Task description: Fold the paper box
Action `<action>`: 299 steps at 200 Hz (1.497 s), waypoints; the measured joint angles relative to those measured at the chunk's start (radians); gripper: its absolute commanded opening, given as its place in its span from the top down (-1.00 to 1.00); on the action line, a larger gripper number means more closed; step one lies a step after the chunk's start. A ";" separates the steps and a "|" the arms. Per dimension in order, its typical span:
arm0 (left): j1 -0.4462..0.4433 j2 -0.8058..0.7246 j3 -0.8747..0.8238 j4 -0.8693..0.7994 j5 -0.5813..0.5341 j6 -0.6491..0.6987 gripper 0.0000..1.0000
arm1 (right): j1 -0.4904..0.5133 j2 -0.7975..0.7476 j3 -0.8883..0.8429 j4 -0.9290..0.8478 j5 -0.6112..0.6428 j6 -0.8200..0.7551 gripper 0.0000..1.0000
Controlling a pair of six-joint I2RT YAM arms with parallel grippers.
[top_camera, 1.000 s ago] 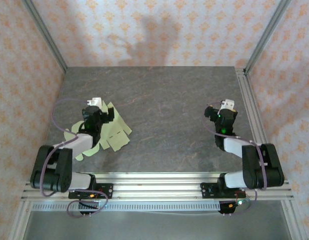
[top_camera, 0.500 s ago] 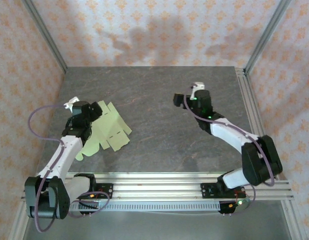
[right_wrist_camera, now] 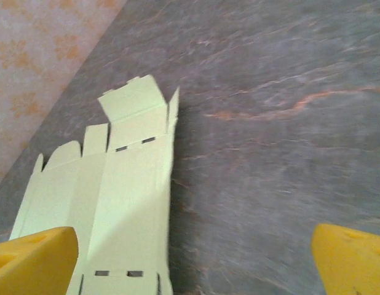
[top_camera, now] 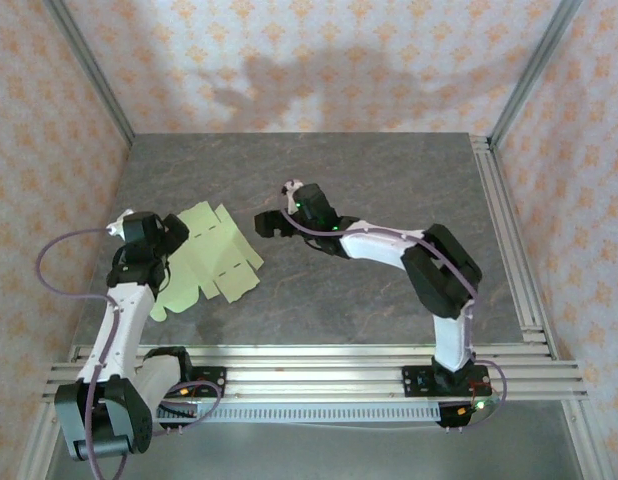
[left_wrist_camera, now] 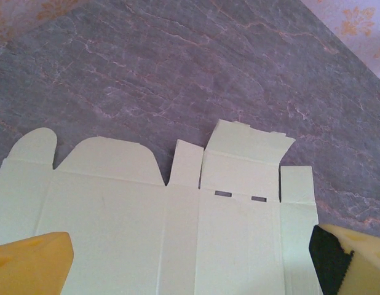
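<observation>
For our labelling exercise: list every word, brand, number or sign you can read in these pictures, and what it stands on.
None can be read. The paper box is plain pale green, with only creases and slots; the wallpaper bears ornaments, not letters.

The flat paper box (top_camera: 214, 262) lies at the left of the grey table (top_camera: 389, 170), flanked by the wide-spread left pincer (top_camera: 177, 236) over its left edge and the wide-spread right pincer (top_camera: 268, 225) just beside its right edge. The right arm (top_camera: 389, 245) stretches across the middle. Bare stone runs behind it, to the patterned walls (top_camera: 319, 60) and the right-hand aluminium rail (top_camera: 504, 230).
</observation>
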 measured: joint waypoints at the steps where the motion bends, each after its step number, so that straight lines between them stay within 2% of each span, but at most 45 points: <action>1: 0.000 -0.001 0.000 -0.001 0.000 0.000 -1.00 | 0.001 0.006 0.005 0.000 -0.002 0.000 -0.85; 49: 0.001 -0.042 -0.018 -0.034 0.033 0.016 -1.00 | 0.012 0.184 0.162 -0.017 -0.106 0.011 -0.35; 114: 0.001 -0.083 -0.039 -0.048 0.074 0.026 -1.00 | 0.038 0.364 0.362 -0.116 -0.170 -0.011 -0.06; 142: 0.001 -0.090 -0.041 -0.055 0.079 0.039 -1.00 | 0.055 0.411 0.422 -0.146 -0.185 -0.018 0.34; 177: 0.001 -0.090 -0.043 -0.069 0.085 0.060 -1.00 | 0.061 0.419 0.434 -0.166 -0.183 -0.022 1.00; 203: 0.000 -0.090 -0.045 -0.083 0.105 0.079 -1.00 | 0.061 0.399 0.409 -0.182 -0.134 -0.042 1.00; 234: -0.016 -0.090 -0.048 -0.085 0.127 0.079 -1.00 | 0.054 0.255 0.261 -0.232 -0.037 -0.118 1.00; 261: -0.104 -0.090 -0.063 -0.076 0.127 0.074 -1.00 | 0.014 0.116 0.140 -0.270 0.037 -0.200 1.00; 299: -0.246 -0.057 -0.140 0.028 0.134 0.004 -1.00 | -0.113 -0.043 -0.022 -0.359 0.177 -0.325 1.00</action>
